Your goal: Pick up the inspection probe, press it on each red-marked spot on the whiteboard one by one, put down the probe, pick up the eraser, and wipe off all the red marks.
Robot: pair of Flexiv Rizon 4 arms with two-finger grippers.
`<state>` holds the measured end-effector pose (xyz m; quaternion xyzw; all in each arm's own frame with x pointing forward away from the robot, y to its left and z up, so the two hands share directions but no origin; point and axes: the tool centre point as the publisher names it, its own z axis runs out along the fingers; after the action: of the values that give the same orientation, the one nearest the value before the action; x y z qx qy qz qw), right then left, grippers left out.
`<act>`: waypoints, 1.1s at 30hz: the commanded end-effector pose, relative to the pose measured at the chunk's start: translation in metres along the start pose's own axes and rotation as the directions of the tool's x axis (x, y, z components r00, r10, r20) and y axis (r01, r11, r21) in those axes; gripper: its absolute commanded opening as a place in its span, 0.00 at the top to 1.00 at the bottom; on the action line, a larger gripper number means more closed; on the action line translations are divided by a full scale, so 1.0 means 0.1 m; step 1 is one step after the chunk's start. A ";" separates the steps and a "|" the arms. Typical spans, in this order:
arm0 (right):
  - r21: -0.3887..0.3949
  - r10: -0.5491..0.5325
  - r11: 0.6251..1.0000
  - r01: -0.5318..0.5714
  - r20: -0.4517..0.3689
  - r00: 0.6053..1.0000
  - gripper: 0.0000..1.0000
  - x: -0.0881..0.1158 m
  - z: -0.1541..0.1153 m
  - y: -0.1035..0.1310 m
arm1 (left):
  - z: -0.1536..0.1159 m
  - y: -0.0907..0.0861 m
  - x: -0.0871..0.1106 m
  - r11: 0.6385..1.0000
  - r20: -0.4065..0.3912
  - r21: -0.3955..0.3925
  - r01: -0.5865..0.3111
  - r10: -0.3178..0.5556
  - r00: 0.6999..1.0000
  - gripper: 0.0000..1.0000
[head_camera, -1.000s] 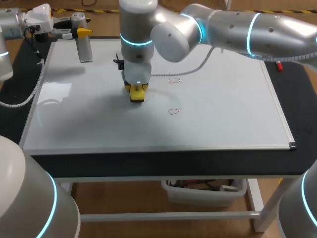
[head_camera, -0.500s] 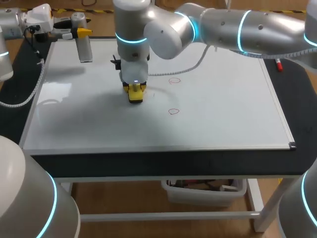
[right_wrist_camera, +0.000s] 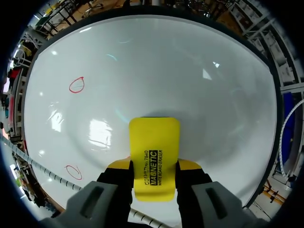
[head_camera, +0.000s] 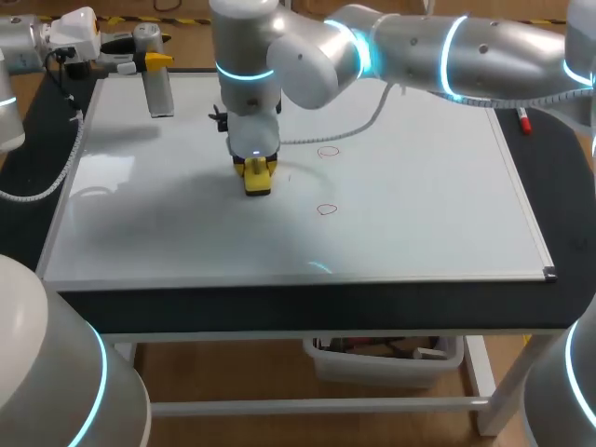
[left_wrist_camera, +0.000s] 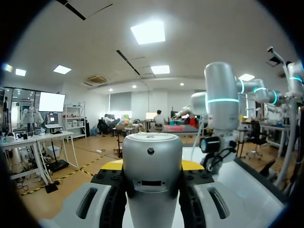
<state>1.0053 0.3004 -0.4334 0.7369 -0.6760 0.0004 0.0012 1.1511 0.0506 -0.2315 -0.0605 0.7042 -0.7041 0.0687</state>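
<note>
White glossy whiteboard covers the tabletop; the right gripper clamps a flat yellow magnetic eraser face-down on it, near the far red loop and near red loop, probably ready for wiping; the left gripper grasps the upright silver cylindrical probe at the far left corner, seemingly parked out of the way.

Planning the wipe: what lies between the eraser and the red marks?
Only bare whiteboard separates the eraser from both red marks, shown in the right wrist view.
</note>
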 end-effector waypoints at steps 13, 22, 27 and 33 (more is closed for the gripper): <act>-0.011 0.063 0.998 -0.064 -0.027 0.998 1.00 0.36 0.17 0.03 | 0.00 -0.01 0.00 1.000 -0.002 0.000 0.000 0.000 1.000 1.00; -0.014 0.076 0.997 -0.077 -0.040 0.996 1.00 0.45 0.16 0.02 | 0.00 -0.01 0.00 1.000 -0.002 0.000 0.000 0.000 1.000 1.00; -0.039 0.080 0.996 -0.083 -0.072 0.994 1.00 0.52 0.01 -0.02 | 0.00 -0.01 0.00 1.000 -0.002 0.000 0.000 0.000 1.000 1.00; -0.019 0.113 0.993 -0.115 -0.066 0.991 1.00 0.69 -0.21 -0.13 | 0.00 -0.01 0.00 1.000 -0.002 0.000 0.000 0.000 1.000 1.00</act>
<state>1.0228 0.2410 -0.4224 0.6964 -0.7166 0.0172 0.0349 1.1511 0.0506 -0.2316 -0.0605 0.7042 -0.7041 0.0687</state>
